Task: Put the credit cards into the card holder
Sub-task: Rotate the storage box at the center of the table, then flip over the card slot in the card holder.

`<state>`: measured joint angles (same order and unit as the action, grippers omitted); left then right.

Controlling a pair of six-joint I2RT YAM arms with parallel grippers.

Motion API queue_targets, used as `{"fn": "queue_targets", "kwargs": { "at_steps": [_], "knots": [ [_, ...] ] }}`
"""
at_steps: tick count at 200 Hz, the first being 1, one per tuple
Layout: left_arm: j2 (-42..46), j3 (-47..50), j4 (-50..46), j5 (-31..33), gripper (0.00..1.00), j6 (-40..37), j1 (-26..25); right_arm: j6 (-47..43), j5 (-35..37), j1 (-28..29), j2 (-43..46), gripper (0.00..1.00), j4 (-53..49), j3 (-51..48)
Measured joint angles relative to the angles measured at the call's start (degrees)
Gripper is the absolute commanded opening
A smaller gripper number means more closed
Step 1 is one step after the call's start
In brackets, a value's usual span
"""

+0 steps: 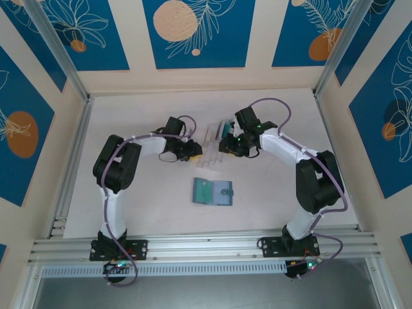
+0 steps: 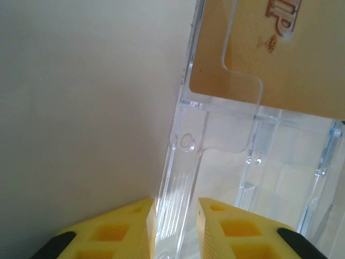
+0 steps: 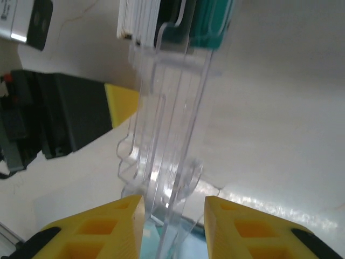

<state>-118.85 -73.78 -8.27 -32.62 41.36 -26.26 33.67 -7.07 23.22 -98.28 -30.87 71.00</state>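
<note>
Both arms were at the clear rack (image 1: 211,136) mid-table. The card holder (image 1: 212,192) lay flat on the table nearer the bases, well apart from either gripper. The credit cards (image 3: 207,21) stood upright in the rack slots: a teal one in the right wrist view, a tan card (image 2: 280,54) with raised lettering in the left wrist view. We saw none at the holder, so we judged the step to be pulling the first card.

Left gripper (image 2: 177,208): jaws narrow, straddling a rack side wall. We couldn't tell if they pinched it. Right gripper (image 3: 173,202): jaws partly closed above the rack.

To do it well, we wanted one arm pinning the rack low. The other should pinch a single card at its top edge and lift straight along the slot, so the rack wouldn't tip.

Hard to read:
- The clear acrylic blurred the slot edges.
- Card tops were cut off in both wrist views.
- A pale teal patch low between the right jaws was unidentifiable.
- We couldn't tell whether the holder lay open or folded.
</note>
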Motion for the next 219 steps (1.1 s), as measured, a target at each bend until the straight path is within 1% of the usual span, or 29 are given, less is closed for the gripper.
{"fn": "queue_targets", "kwargs": {
  "at_steps": [16,45,65,78,97,119,133,147,158,172,191,204,219],
  "knots": [
    [-0.2,0.0,0.6,0.6,0.24,0.7,-1.3,-0.5,-0.4,-0.8,-1.5,0.35,0.5,0.8],
    [-0.2,0.7,3.0,1.5,0.24,3.0,-2.2,-1.4,-0.8,-2.5,-3.8,0.35,0.4,3.1],
    [0.1,2.0,5.1,1.5,0.24,4.9,-2.1,-1.5,-0.3,-3.5,-4.3,0.39,0.8,4.3],
    [0.9,3.6,7.1,1.6,0.25,5.8,-2.0,-1.5,1.2,-3.7,-3.8,0.42,0.6,4.4],
    [2.8,5.9,7.4,1.6,0.26,6.4,-1.2,-1.2,4.8,-3.7,-1.0,0.47,0.0,3.4],
    [6.7,8.3,4.8,1.8,0.29,6.0,-0.4,-1.3,9.1,-2.9,6.2,0.49,-0.7,0.0],
    [10.6,9.6,2.7,2.5,0.30,4.9,0.1,-1.5,11.5,-0.8,11.5,0.47,-1.6,-2.4],
    [15.3,11.1,1.1,2.8,0.30,3.4,0.3,-2.3,13.2,2.4,15.3,0.39,-2.3,-4.3],
    [18.7,12.3,0.0,2.9,0.30,2.1,0.1,-2.5,14.2,5.8,16.9,0.36,-2.8,-5.8],
    [21.9,13.2,-1.9,3.0,0.29,0.2,-0.7,-2.8,14.8,10.1,17.1,0.35,-2.8,-8.1],
    [23.9,14.2,-4.4,3.2,0.29,-2.4,-3.7,-2.8,14.8,14.8,16.1,0.36,-2.8,-12.2],
    [24.3,15.3,-5.4,3.3,0.29,-3.5,-6.6,-2.8,15.1,16.5,14.8,0.36,-2.6,-14.4],
    [24.4,17.0,-6.3,3.3,0.29,-4.2,-9.1,-2.8,15.3,17.1,13.0,0.37,-2.2,-15.8]
  ]
}}
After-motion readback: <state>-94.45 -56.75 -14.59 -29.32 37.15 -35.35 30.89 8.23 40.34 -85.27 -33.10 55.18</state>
